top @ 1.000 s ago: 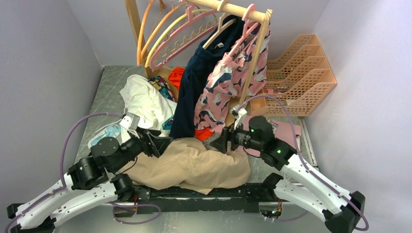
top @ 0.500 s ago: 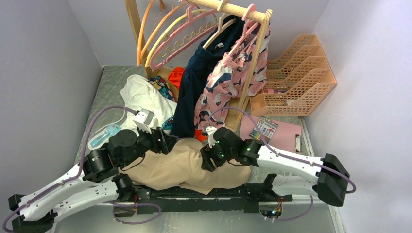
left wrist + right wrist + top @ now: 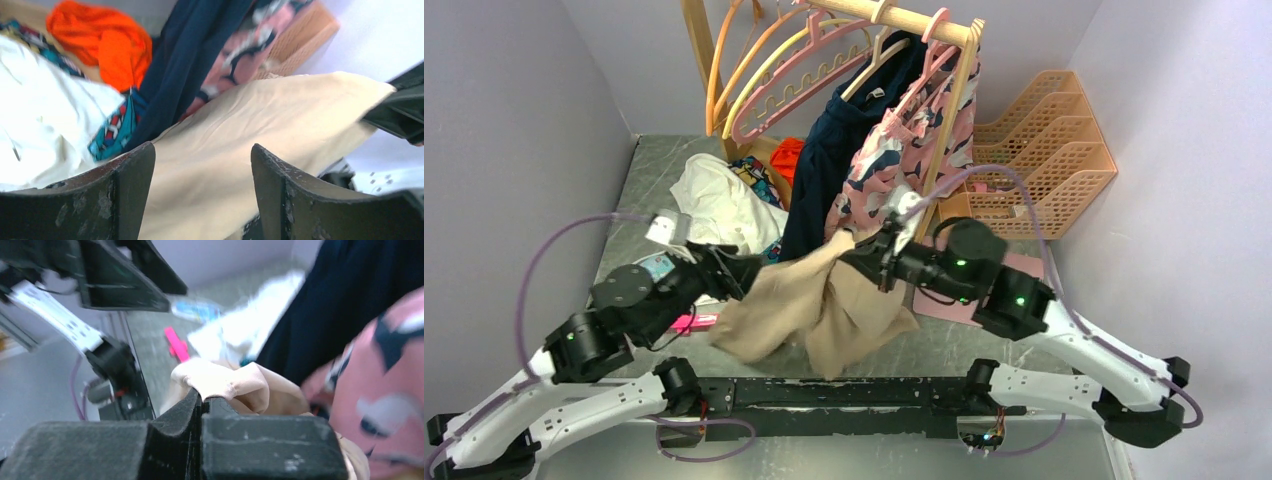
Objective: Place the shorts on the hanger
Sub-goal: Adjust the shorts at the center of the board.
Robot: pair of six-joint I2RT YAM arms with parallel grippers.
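Counter (image 3: 636, 185): grey, marbled, walled in lavender.
Rack (image 3: 951, 120): wooden, at the back, bearing the pink hanger (image 3: 796, 88), a navy garment (image 3: 824, 170) and a patterned garment (image 3: 894, 150).
File trays (image 3: 1044, 150): peach, at the back right.
White cloth (image 3: 714, 205): heaped at the back left.
Shorts (image 3: 824, 300): tan, raised off the counter and hanging from the right gripper alone, folds hanging down, well below the hanger.
Left arm (image 3: 614, 320): reaches inward and low; jaws spread, tan cloth showing in the gap.
Right arm (image 3: 984, 280): elbow raised, wrist turned leftward; jaws clenched on a bunched edge of the shorts, in front of the navy garment.
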